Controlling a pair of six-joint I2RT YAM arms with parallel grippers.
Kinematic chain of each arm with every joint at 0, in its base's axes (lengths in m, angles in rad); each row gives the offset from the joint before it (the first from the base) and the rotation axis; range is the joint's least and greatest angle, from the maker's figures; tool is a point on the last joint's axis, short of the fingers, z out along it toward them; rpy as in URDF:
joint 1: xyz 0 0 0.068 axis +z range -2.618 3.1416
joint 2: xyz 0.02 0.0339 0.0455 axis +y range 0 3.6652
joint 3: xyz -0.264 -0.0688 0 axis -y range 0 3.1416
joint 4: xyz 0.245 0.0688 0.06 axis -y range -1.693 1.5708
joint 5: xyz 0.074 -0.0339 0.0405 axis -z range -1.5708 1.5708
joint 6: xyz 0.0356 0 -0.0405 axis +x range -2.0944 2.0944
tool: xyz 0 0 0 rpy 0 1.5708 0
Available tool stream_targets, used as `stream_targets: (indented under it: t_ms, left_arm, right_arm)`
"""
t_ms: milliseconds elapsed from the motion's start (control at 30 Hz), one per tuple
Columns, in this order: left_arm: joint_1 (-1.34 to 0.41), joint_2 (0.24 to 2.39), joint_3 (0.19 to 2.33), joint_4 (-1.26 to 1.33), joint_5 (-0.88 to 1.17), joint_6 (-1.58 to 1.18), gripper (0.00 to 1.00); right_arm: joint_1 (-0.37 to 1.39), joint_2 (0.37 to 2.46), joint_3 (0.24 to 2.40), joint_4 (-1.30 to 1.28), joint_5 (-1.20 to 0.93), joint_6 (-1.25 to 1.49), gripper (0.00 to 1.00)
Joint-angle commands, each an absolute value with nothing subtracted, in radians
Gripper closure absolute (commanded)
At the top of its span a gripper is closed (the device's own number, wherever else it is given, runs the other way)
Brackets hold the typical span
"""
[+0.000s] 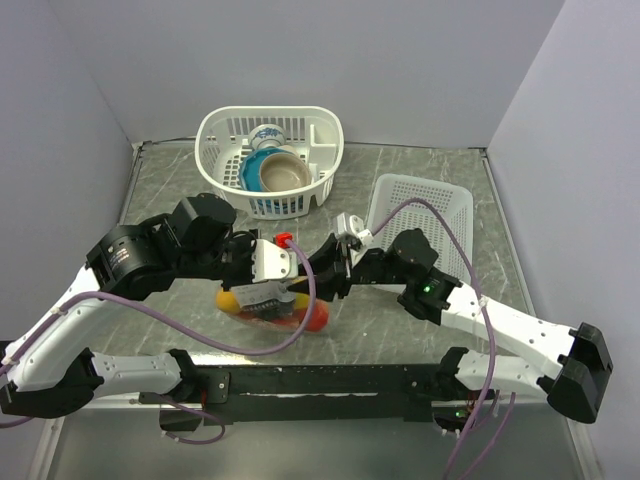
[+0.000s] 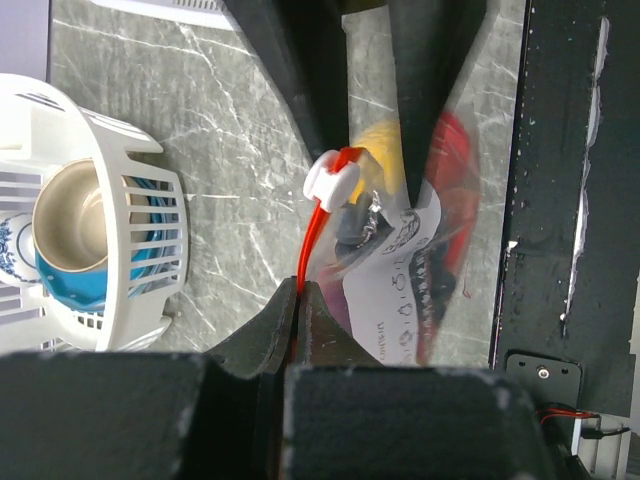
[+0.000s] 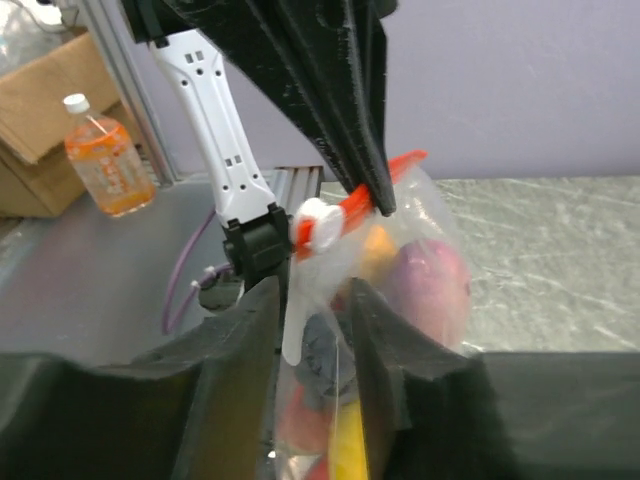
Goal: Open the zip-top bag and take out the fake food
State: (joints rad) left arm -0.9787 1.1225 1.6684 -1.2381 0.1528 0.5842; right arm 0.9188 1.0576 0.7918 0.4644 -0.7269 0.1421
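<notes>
Left end effector (image 2: 297,293) is pressed together, pinching the red zip strip (image 2: 311,238) of the zip-top bag (image 2: 400,265) right at its fingertips, and the white slider (image 2: 333,180) sits on that strip just beyond the pinch. Right end effector (image 3: 312,292) is in close from the opposite side, part-way spread, one finger (image 3: 250,340) on each side of the bag's upper part just below the slider; whether the pads are touching the plastic I can't tell. The bag hangs under the left end effector, mouth up, and the fake food (image 3: 432,285) is bunched inside it: a purple-pink piece next to the right end effector's fingers, a yellow one (image 2: 382,150) past the slider, red lower down. Whether the bag's bottom rests on the grey marbled counter (image 2: 200,230) I can't make out. Beyond both end effectors stands a white basket (image 1: 222,128) holding bowls (image 1: 283,173), and out past the right end effector lies a flat white tray (image 1: 455,205).
</notes>
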Motion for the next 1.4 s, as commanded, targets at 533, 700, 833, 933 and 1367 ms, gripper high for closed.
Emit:
stream_targets:
  t_ms: [533,700,833,933,1367]
  left_arm:
    - [-0.977,1.086,1.677,-1.183,0.146,0.569,0.99]
    - [-0.977,1.071,1.648,-1.180,0.130,0.571,0.99]
    - [-0.974,1.062,1.646,-1.175,0.138,0.558,0.93]
    - [-0.974,1.083,1.669,-1.170,0.204,0.529,0.64]
    - [-0.976,1.172,1.726,-1.121,0.391,0.488,0.59]
  right_arm:
    - [0.914,1.124,0.897,0.454,-0.716,0.170,0.89]
    - [0.893,1.106,0.897,0.419,-0.710,0.153,1.00]
    - [0.858,1.069,0.877,0.410,-0.722,0.143,1.00]
    - [0.856,1.086,0.906,0.373,-0.741,0.137,1.00]
    - [0.865,1.155,0.994,0.322,-0.815,0.164,1.00]
